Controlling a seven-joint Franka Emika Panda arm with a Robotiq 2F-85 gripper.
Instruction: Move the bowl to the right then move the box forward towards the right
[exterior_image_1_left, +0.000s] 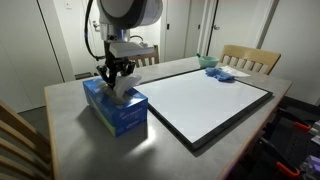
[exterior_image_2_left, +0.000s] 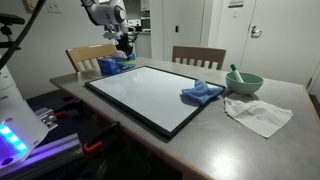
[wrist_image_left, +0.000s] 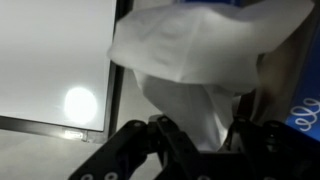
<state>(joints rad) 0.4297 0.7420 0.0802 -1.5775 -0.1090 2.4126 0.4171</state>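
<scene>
At frame left, the blue rectangular cardboard tissue box (exterior_image_1_left: 116, 112) sits between an edge of the grey table (exterior_image_1_left: 62, 98) and the black-framed white board (exterior_image_1_left: 210, 105), gripper (exterior_image_1_left: 118, 86) straddling its white tissue (wrist_image_left: 190, 50), whether clamped is unclear.

The grey table (exterior_image_2_left: 228, 143) carries a black-framed white board (exterior_image_2_left: 140, 95), a blue tissue box (exterior_image_1_left: 115, 110) just beside it, and a teal bowl (exterior_image_2_left: 244, 82) near a crumpled white cloth (exterior_image_2_left: 258, 115).

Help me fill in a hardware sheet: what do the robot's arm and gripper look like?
The arm is built of rounded white and grey segments, with a broad dark round section near the wrist. The gripper is black, its two fingers made of slim jointed linkage bars, clearest in the wrist view. No markings can be made out.
</scene>
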